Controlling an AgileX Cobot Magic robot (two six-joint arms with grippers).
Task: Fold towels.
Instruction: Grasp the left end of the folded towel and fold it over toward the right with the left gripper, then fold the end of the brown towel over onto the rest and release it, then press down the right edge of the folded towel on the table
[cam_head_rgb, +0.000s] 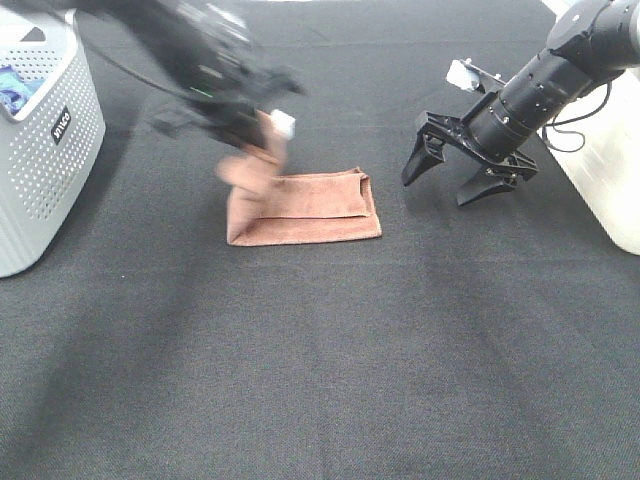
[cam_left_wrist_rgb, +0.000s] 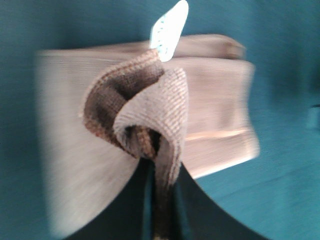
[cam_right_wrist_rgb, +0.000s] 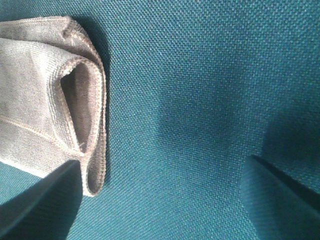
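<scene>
The rust-brown towel (cam_head_rgb: 305, 208) lies folded on the black table, a long strip. My left gripper (cam_head_rgb: 255, 135) is shut on the towel's left end and holds it lifted above the rest, blurred by motion. The small white tag (cam_head_rgb: 284, 123) sticks up beside the grip. In the left wrist view the pinched end (cam_left_wrist_rgb: 150, 115) bunches between the jaws, with the tag (cam_left_wrist_rgb: 170, 29) above it. My right gripper (cam_head_rgb: 462, 178) is open and empty, just right of the towel's right end. The right wrist view shows that folded end (cam_right_wrist_rgb: 75, 100) beside one finger (cam_right_wrist_rgb: 40, 205).
A grey perforated basket (cam_head_rgb: 40, 170) stands at the left edge with a blue cloth (cam_head_rgb: 15, 88) inside. A white container (cam_head_rgb: 610, 170) stands at the right edge, behind my right arm. Black table cloth (cam_head_rgb: 320, 380) stretches across the front.
</scene>
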